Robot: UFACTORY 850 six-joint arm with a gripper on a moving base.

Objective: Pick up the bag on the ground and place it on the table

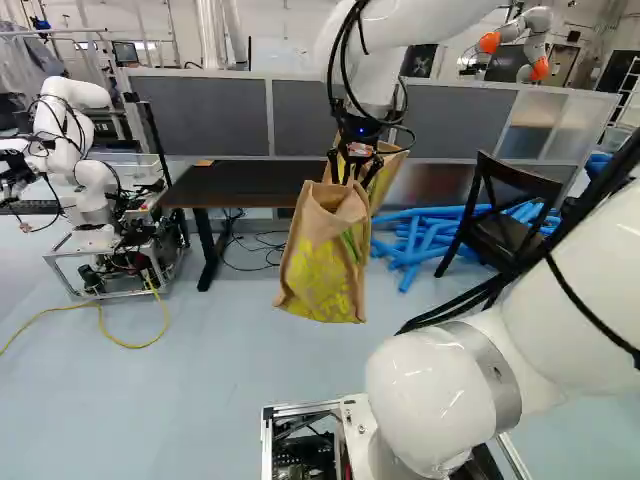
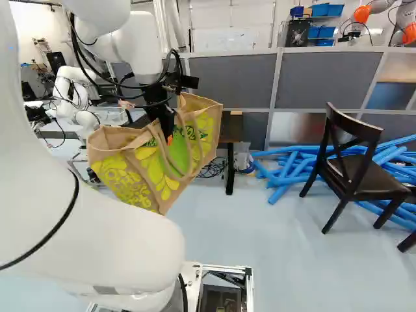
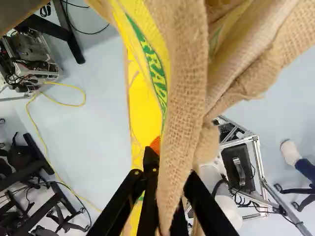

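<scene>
In your wrist view, the burlap running between the fingers of the black gripper (image 1: 354, 172) hides most of their orange pads (image 3: 155, 145), and the view's edge cuts off part of the tan burlap bag with yellow print (image 3: 142, 113). You cannot tell what, if anything, the bag holds. In your right base view, the bag hides most of the dark-topped table (image 1: 245, 185), and the right edge crops the long blue tubes (image 2: 292, 166). In your left base view, the top edge cuts off the smooth white arm (image 1: 430, 18), and the left edge crops another robot (image 1: 75, 130), white and jointed.
</scene>
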